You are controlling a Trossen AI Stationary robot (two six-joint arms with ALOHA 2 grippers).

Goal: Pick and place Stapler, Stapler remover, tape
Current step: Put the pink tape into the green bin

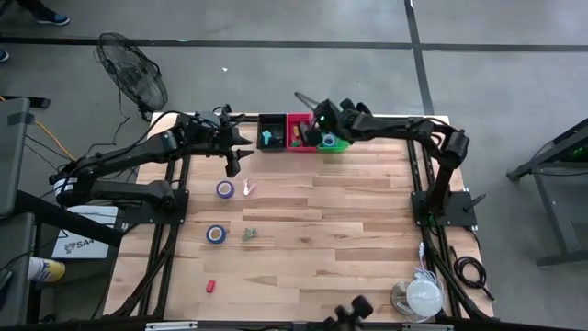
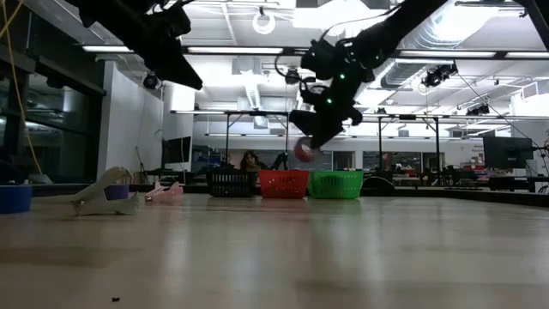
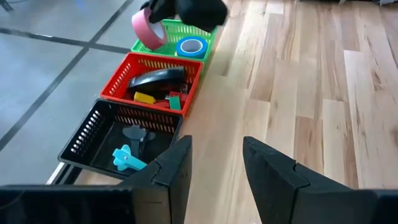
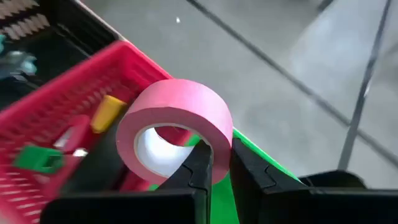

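Over the far edge of the bench: right gripper [image 4: 214,163] is hanging above the green basket [image 3: 198,31], jaws pinched together on the wall of a pink tape roll [image 4: 177,127], one finger inside the hole and one outside.
Where the tape is: in the air, roughly over the seam between the green basket and the red basket [image 3: 118,84], nothing touching it but the fingers.
How it looks: bright pink ring, pale inner core, held more or less on edge.
How it'll handle, my guess: light, stiff cardboard core, smooth sides. A rim pinch like this lets it swing or twist a bit, so a low drop beats a high one. It'll roll if it lands on edge.
Already in the green basket: a blue tape roll [image 3: 190,47].
Red basket: a black stapler [image 3: 158,78] plus small yellow and green bits I can't name.
Black basket [image 3: 84,134]: light blue staple remover [image 3: 127,160].
Left gripper [image 3: 214,177]: near the far-left corner of the bench by the black basket, jaws apart, holding nothing.
Still out on the bench: two more blue tape rolls [image 1: 225,188], a pink-and-white staple remover and a few small pieces.
Progress, I reckon: mid-sort, this roll is about ready to be let go.
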